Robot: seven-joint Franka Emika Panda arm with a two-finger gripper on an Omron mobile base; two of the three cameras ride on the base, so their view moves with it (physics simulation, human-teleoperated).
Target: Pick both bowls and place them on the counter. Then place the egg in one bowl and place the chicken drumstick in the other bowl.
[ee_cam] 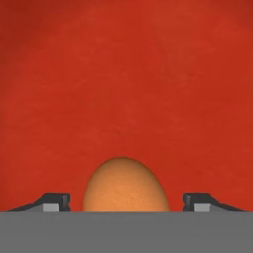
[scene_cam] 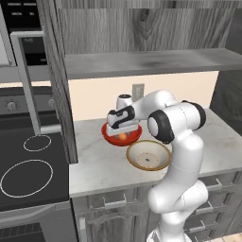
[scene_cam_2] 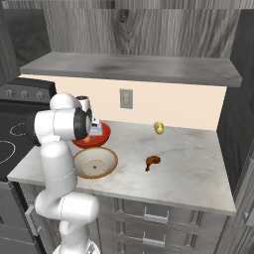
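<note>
The red bowl (scene_cam: 107, 133) (scene_cam_2: 101, 139) stands on the counter (scene_cam: 94, 165), and the orange-tan egg (scene_cam: 123, 136) (ee_cam: 126, 185) lies inside it. My gripper (scene_cam: 122, 129) (ee_cam: 126, 203) hangs just over the egg, open, with a gap between each fingertip (ee_cam: 54, 201) and the shell. The beige bowl (scene_cam: 148, 155) (scene_cam_2: 94, 162), cream inside, sits on the counter just in front of the red one and holds nothing. Out to the right on the slab, well apart from both bowls, lies the reddish-brown chicken drumstick (scene_cam_2: 153, 160).
A small yellowish item (scene_cam_2: 158, 127) rests near the back wall to the right of the wall socket (scene_cam_2: 126, 98). A grey wood-grain shelf (scene_cam: 142, 61) runs above the counter. The black stovetop (scene_cam: 28, 170) lies to the left past a dark wood panel (scene_cam: 59, 94). Drawer fronts (scene_cam_2: 149, 218) sit below.
</note>
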